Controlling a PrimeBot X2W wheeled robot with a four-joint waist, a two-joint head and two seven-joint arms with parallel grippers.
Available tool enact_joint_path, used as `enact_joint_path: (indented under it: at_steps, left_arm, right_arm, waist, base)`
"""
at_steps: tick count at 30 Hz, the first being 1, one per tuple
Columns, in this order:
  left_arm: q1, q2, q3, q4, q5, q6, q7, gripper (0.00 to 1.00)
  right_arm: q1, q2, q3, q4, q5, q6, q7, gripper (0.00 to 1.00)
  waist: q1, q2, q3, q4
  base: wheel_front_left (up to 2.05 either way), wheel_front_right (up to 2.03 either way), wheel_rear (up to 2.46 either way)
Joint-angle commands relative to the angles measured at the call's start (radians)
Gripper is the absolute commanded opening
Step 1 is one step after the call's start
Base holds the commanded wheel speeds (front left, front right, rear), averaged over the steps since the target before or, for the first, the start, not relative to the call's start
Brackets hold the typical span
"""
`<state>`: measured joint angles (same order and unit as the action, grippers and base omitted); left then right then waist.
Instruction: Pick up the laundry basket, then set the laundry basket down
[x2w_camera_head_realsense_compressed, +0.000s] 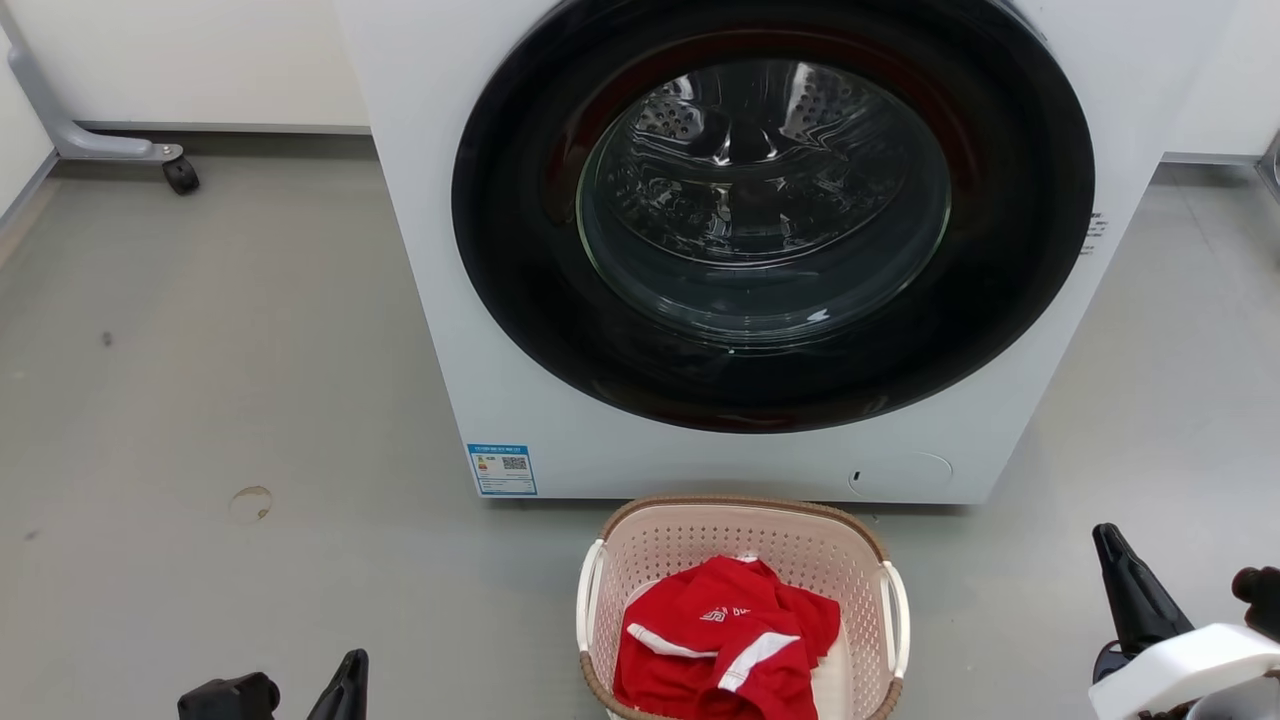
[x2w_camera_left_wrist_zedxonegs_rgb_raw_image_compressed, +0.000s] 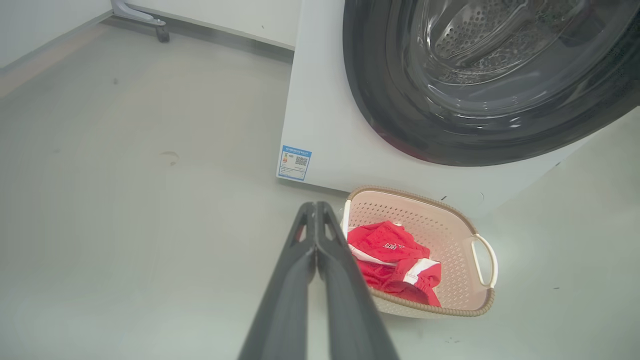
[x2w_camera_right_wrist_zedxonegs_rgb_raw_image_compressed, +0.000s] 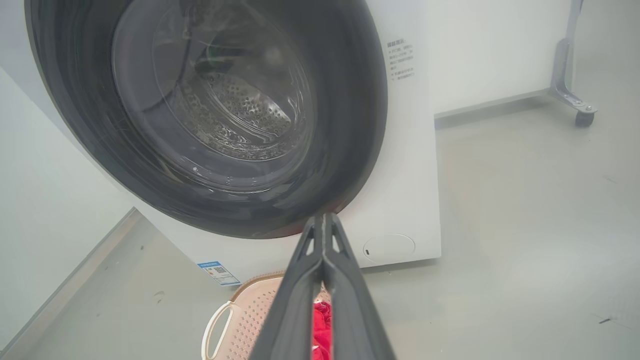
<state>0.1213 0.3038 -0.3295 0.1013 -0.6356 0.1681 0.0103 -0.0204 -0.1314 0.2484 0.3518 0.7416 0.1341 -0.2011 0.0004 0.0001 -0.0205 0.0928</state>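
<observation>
stage: start | laundry basket (x2w_camera_head_realsense_compressed: 700, 545) on floor (x2w_camera_head_realsense_compressed: 250, 350), not lifted | left tool (x2w_camera_left_wrist_zedxonegs_rgb_raw_image_compressed: 316, 207), right tool (x2w_camera_right_wrist_zedxonegs_rgb_raw_image_compressed: 324, 220): pressed together, empty | to do: lift, set down

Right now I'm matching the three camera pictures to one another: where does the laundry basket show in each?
Head view: laundry basket at bottom centre, before the washing machine.
Left wrist view: lower right of centre, just right of the shut left hand.
Right wrist view: bottom edge, left of centre, partly behind the shut right hand.
Shared landmark: the blue label low on the machine's front.
</observation>
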Motion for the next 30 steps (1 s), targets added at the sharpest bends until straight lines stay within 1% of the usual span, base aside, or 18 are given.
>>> enact_joint_path:
  at_steps: [1, 30]
  left_arm:
    - [-0.037, 0.007, 0.028, -0.016, -0.029, -0.016, 0.004, 0.00]
    - [-0.087, -0.054, 0.127, 0.028, -0.270, -0.088, 0.025, 0.00]
  right_arm:
    - [-0.039, -0.022, -0.020, -0.025, 0.029, -0.001, 0.009, 0.00]
    - [-0.052, 0.003, -0.105, -0.045, 0.241, -0.002, 0.085, 0.00]
  waist:
    - [-0.0004, -0.0001, 0.001, -0.002]
    - [-0.0004, -0.0001, 0.007, -0.025]
  base:
    - [0.00, 0.00, 0.00]
    - [0.00, 0.00, 0.00]
